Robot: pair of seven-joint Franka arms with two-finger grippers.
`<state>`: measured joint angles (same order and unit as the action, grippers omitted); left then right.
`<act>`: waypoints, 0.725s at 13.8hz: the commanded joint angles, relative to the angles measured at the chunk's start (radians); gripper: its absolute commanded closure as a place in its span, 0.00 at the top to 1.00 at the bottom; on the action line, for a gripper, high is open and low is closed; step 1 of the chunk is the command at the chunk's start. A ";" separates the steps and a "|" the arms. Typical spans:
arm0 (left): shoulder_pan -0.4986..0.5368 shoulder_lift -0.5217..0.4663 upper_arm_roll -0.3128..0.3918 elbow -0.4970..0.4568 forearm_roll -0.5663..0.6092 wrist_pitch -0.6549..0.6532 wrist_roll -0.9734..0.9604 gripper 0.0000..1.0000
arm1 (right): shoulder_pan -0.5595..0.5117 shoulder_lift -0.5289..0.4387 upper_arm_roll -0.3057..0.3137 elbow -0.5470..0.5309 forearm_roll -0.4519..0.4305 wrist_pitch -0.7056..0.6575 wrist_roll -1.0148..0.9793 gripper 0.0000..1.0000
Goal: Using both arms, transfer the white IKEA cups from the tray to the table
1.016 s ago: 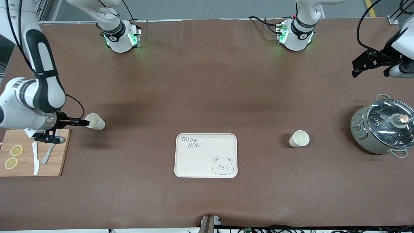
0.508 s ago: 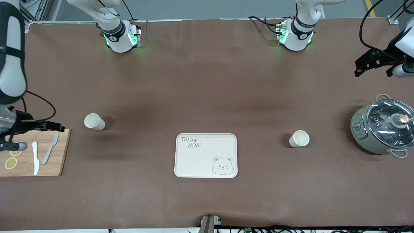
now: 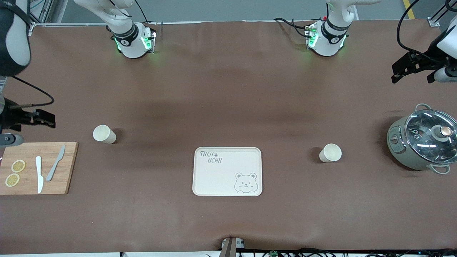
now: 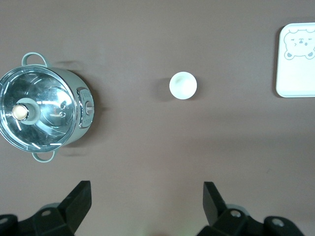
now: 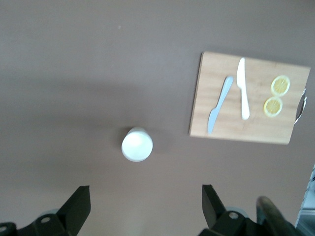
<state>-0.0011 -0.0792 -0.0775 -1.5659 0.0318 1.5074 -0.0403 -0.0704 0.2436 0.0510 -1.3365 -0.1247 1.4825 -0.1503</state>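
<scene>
One white cup (image 3: 104, 134) stands upright on the brown table toward the right arm's end; it also shows in the right wrist view (image 5: 137, 144). The other white cup (image 3: 330, 153) stands upright toward the left arm's end, between the tray and the pot; it also shows in the left wrist view (image 4: 183, 85). My right gripper (image 3: 44, 119) is open and empty, up over the table's edge beside the cutting board. My left gripper (image 3: 401, 69) is open and empty, up over the table above the pot. In each wrist view the gripper (image 4: 146, 199) (image 5: 145, 199) holds nothing.
A cream bear-print tray (image 3: 227, 171) lies mid-table, nearer the front camera. A wooden cutting board (image 3: 68, 167) with two knives and lemon slices lies at the right arm's end. A grey-green pot with a glass lid (image 3: 423, 141) stands at the left arm's end.
My right gripper has let go of the cup near the cutting board, drawn away toward the table's edge and risen. The left gripper rose slightly. Both cups stand still.
</scene>
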 commanded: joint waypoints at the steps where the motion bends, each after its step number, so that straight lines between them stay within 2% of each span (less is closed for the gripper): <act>1: 0.003 -0.007 -0.001 0.004 -0.026 -0.012 0.000 1.00 | -0.019 -0.058 -0.002 0.055 0.059 -0.123 0.000 1.00; 2: 0.003 -0.011 -0.001 0.003 -0.026 -0.013 0.002 1.00 | -0.020 -0.096 -0.003 0.051 0.085 -0.154 0.002 1.00; 3: 0.003 -0.016 -0.001 0.001 -0.026 -0.016 0.002 1.00 | -0.014 -0.118 -0.049 0.024 0.162 -0.159 0.009 1.00; 4: 0.003 -0.016 -0.001 0.001 -0.026 -0.024 0.002 1.00 | 0.003 -0.147 -0.097 -0.007 0.198 -0.151 0.037 1.00; 6: 0.001 -0.014 -0.002 0.000 -0.026 -0.023 0.000 1.00 | 0.021 -0.170 -0.128 -0.042 0.214 -0.148 0.064 1.00; 7: 0.001 -0.014 -0.004 -0.003 -0.026 -0.023 -0.003 1.00 | 0.040 -0.187 -0.129 -0.052 0.214 -0.148 0.108 1.00; 9: 0.004 -0.013 -0.010 -0.005 -0.026 -0.023 -0.003 1.00 | 0.076 -0.260 -0.120 -0.145 0.208 -0.111 0.312 1.00; 10: 0.007 -0.013 -0.010 -0.005 -0.026 -0.023 -0.004 1.00 | 0.078 -0.271 -0.120 -0.159 0.200 -0.094 0.314 1.00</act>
<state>-0.0020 -0.0793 -0.0826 -1.5674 0.0316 1.4967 -0.0406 -0.0267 0.0558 -0.0629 -1.3952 0.0736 1.3419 0.0779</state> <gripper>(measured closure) 0.000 0.000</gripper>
